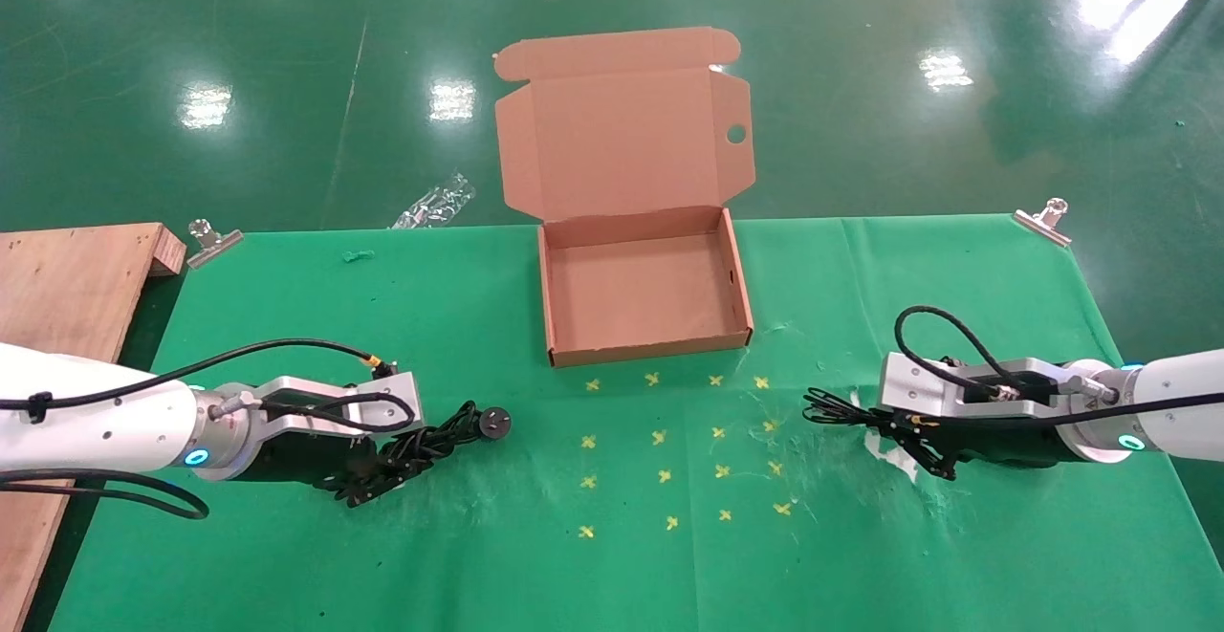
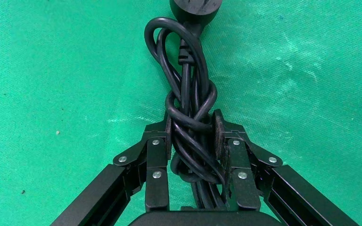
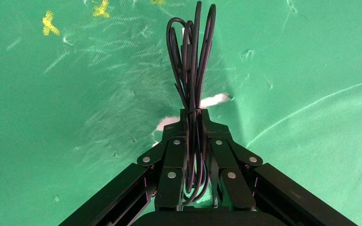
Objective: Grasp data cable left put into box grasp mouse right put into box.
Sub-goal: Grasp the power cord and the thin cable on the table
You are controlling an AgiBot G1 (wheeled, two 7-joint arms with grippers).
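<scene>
My left gripper is clenched on the coiled black data cable, whose long axis runs straight out ahead to its round disc plug. The open brown cardboard box lies forward and to its right. My right gripper pinches a bundle of thin black cord; I see no mouse body.
</scene>
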